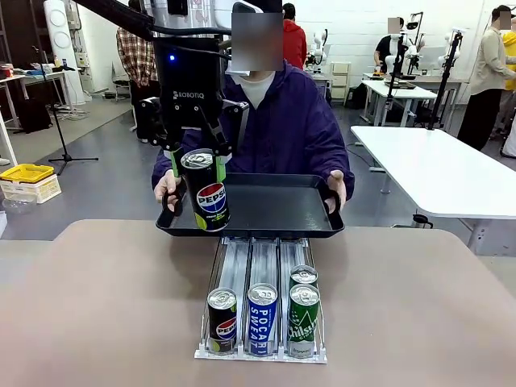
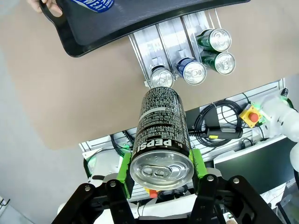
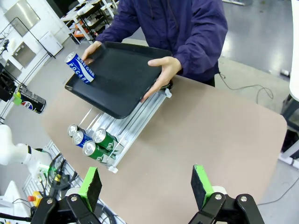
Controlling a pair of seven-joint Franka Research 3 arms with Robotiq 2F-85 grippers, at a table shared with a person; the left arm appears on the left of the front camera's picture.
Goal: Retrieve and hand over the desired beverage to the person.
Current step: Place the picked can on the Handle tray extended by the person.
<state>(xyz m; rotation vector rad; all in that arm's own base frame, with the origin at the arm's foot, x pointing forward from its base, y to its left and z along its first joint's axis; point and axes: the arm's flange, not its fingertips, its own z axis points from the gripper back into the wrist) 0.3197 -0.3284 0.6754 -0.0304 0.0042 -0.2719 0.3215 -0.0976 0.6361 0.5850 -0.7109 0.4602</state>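
Firmly, left gripper (image 1: 196,165) clasps glossy cylindrical Pepsi can (image 1: 211,193) in front of flat black tray (image 1: 274,205).

Front view: Pepsi can (image 1: 207,190) held by the left gripper (image 1: 197,161) covers the person's (image 1: 274,121) hand (image 1: 167,190) and part of the tray's (image 1: 266,205) near edge. Tray hides the far end of the rack (image 1: 262,278). Rear green can (image 1: 303,276) is half hidden behind the front one (image 1: 304,320).

Left wrist view: tray (image 2: 140,18) is cut off at the top edge; the blue can (image 2: 95,4) on it shows only a strip of lettering. The can's (image 2: 161,135) fine print is too small to read.

Right wrist view: Pepsi can (image 3: 30,102) is small at the left edge, the gripper holding it cropped off.
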